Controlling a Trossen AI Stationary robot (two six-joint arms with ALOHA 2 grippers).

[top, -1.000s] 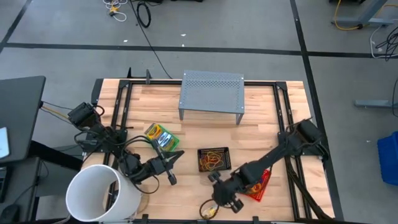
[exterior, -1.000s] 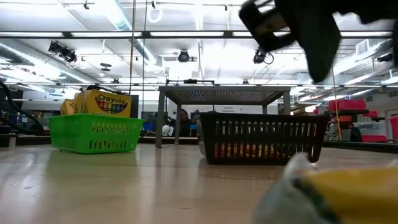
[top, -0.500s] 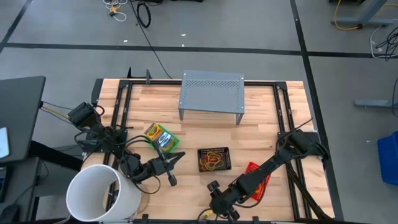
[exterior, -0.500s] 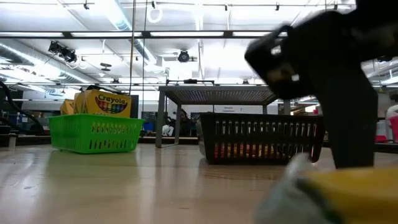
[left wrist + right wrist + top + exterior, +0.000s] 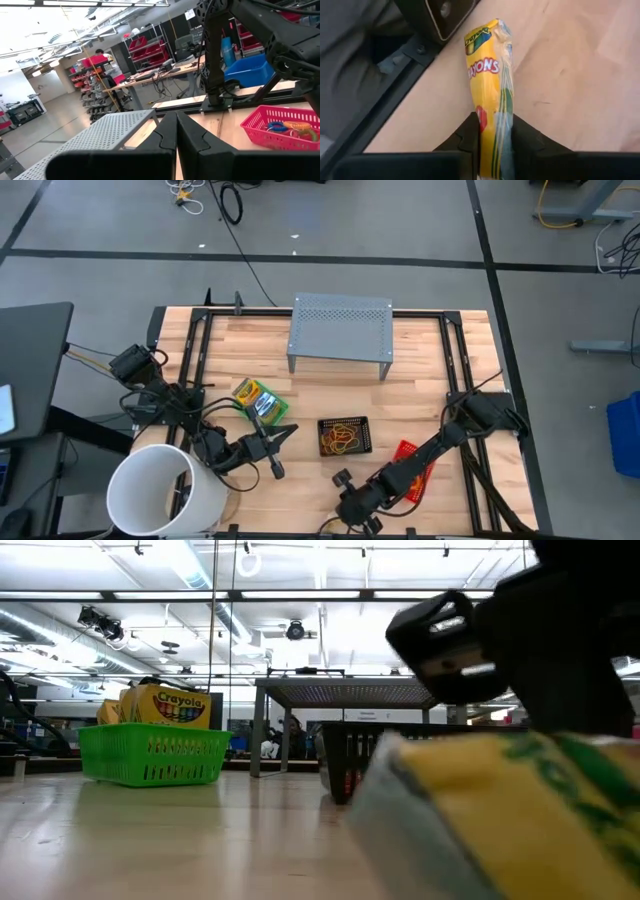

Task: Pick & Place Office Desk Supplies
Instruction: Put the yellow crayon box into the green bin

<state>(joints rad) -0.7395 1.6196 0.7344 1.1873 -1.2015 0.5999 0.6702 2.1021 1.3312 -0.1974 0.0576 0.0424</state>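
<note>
A yellow crayon box (image 5: 487,75) lies at the table's near edge and looms close in the low view (image 5: 500,820). My right gripper (image 5: 345,518) reaches down to it and is shut on it (image 5: 495,125). My left gripper (image 5: 288,429) hovers shut and holding nothing near the green tray (image 5: 262,402), which holds more crayon boxes (image 5: 165,705). The black tray (image 5: 343,436) holds yellow and orange rubber bands. The red tray (image 5: 280,127) with coloured rings lies partly under my right arm. My right gripper pinches the crayon box between its two fingers (image 5: 470,135), one on each long side, at the end nearest the wrist (image 5: 492,117). The fingers slant down toward the table's near edge and lie along the box. In the low view the box sits tilted.
A grey perforated stand (image 5: 341,330) stands at the table's far middle. A big white bucket (image 5: 165,492) sits at the near left corner, beside my left arm. Black rails (image 5: 200,340) frame the tabletop, and bare wood lies between the stand and the trays.
My right gripper has come down toward the table's near edge onto the crayon box and taken hold of it. In the low view the box, flat and low before, now stands tilted and fills far more of the picture.
</note>
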